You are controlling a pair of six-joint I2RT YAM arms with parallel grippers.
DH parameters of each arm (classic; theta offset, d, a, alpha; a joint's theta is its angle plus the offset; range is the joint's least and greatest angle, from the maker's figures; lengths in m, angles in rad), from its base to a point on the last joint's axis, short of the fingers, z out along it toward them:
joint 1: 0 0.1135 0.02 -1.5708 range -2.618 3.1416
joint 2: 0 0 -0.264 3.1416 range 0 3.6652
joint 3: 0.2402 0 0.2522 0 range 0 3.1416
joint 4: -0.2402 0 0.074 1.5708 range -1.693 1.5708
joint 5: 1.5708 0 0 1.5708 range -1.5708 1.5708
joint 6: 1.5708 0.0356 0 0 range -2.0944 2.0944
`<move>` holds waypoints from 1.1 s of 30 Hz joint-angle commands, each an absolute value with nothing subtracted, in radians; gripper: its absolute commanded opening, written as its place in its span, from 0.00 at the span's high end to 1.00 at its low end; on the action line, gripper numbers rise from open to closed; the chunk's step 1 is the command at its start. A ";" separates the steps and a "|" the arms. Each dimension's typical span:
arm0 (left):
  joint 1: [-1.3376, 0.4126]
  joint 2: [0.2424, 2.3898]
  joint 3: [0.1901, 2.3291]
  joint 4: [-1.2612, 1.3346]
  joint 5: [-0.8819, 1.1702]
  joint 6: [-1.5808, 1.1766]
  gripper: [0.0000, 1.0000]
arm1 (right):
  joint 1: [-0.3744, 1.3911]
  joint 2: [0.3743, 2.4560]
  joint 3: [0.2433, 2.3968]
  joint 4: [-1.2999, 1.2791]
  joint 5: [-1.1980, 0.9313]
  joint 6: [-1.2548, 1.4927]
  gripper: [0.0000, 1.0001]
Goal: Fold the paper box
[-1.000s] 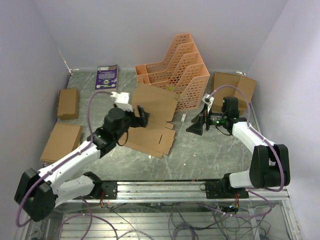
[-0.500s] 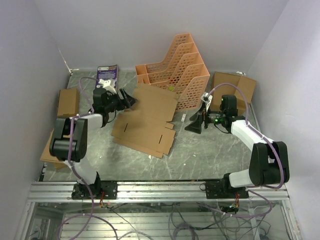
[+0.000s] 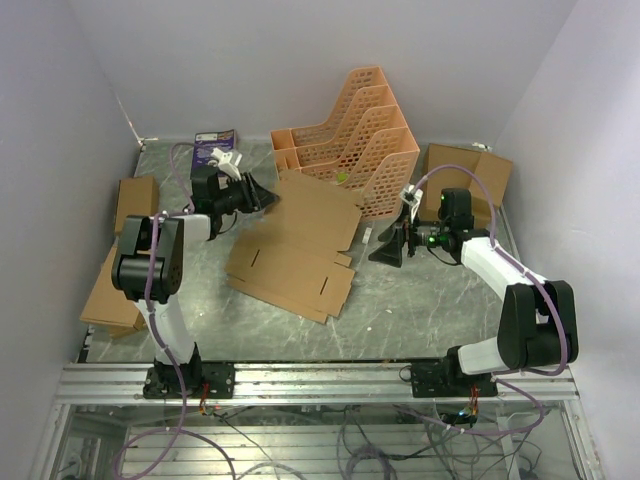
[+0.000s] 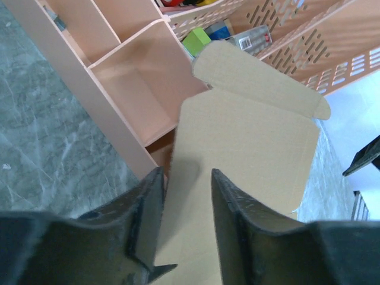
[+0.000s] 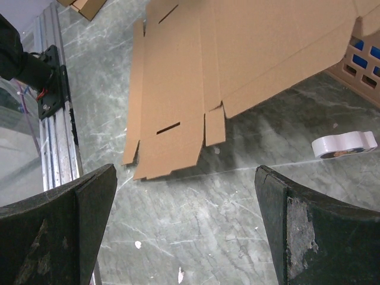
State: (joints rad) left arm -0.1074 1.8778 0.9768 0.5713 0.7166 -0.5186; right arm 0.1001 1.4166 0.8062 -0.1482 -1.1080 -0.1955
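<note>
From above, I see the paper box (image 3: 295,250) as a flat brown die-cut sheet, its far edge touching the orange file rack (image 3: 350,135). A purple booklet (image 3: 214,152) left of the rack carries print too small to read.

Left wrist: the left gripper (image 4: 185,178) is narrowly spread over the paper box's corner, beside the rack.

Right wrist: the right gripper (image 5: 185,178) is spread wide and grips nothing; 2 slots show in the paper box.
</note>
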 commanded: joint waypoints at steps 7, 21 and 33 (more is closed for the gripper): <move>-0.088 1.800 0.843 0.777 0.802 -0.574 0.93 | 0.114 1.423 0.839 -0.173 -1.103 -0.214 0.00; -0.089 1.473 0.526 0.875 0.676 -0.635 0.91 | 0.116 1.406 0.669 0.241 -0.771 0.229 0.00; -0.089 1.114 0.322 0.918 0.511 -0.846 0.30 | 0.259 1.546 0.565 0.761 -0.569 0.591 0.15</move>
